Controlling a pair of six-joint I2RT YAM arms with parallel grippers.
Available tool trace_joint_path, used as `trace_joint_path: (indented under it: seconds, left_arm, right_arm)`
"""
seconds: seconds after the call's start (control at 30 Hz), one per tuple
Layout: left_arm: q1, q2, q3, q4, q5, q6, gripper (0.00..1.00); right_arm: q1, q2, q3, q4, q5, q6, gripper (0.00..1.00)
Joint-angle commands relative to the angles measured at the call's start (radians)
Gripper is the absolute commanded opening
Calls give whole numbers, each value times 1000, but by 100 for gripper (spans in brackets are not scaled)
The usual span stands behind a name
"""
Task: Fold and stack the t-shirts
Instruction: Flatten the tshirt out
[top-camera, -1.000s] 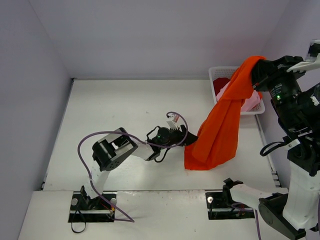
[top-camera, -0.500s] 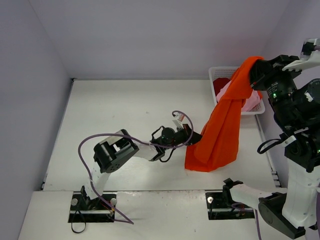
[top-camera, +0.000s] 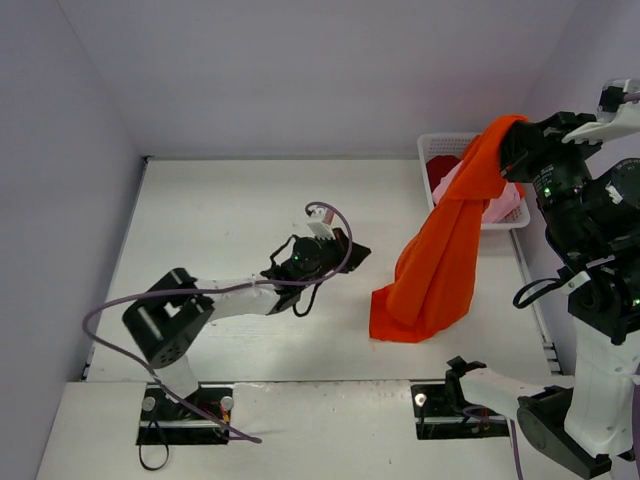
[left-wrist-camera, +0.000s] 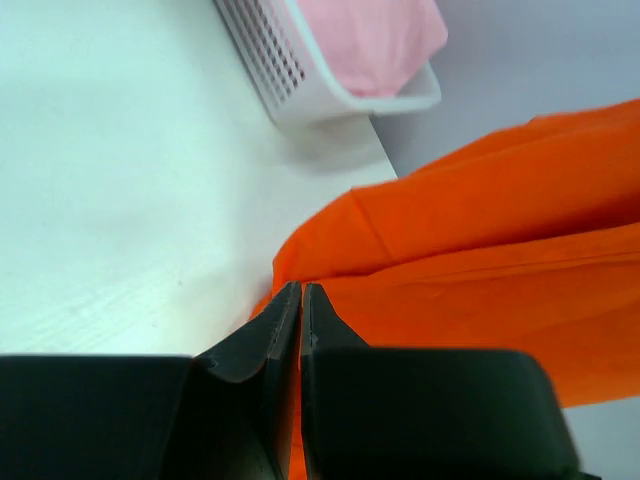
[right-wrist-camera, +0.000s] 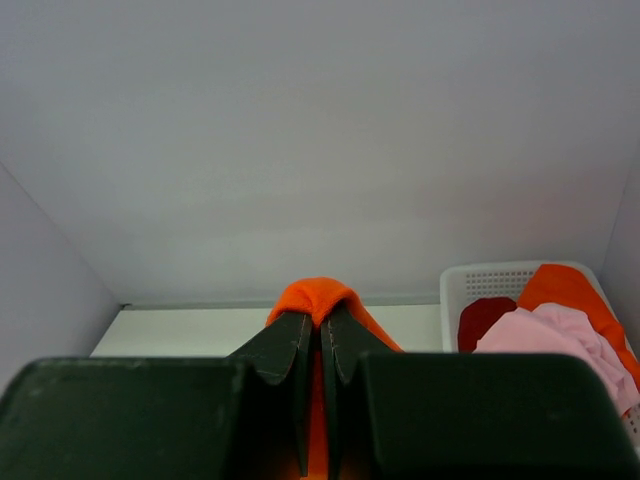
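While the right gripper (right-wrist-camera: 320, 320) stays clamped on the orange-red t-shirt (top-camera: 440, 270), the left gripper (top-camera: 357, 250), now closed empty, sits farther left.

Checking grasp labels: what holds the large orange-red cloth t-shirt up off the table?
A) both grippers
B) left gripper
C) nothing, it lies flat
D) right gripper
D: the right gripper pinches the large orange-red cloth t-shirt aloft; the shut left gripper is apart from it.

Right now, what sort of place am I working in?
Probably a lab test cell: a white table boxed by bare walls, with a basket of shirts at its corner.
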Motion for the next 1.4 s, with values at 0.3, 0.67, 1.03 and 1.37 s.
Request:
trace_joint_path:
  seconds: [0.3,0.67,1.03,1.37]
  left_arm:
    - [32,-167,23,-121,17,37,49]
    - [14,91,23,283,200,-233,59]
    - [-41,223,133,391,263,-347,59]
    - [-80,259,143,399,238,-376,59]
  right_arm:
    - [-3,10,20,107,-37,36,0]
    - [-6,5,36,104,-38,37,0]
    - [-6,11,27,105,-27,28,0]
    - [-6,11,34,105,-21,14,0]
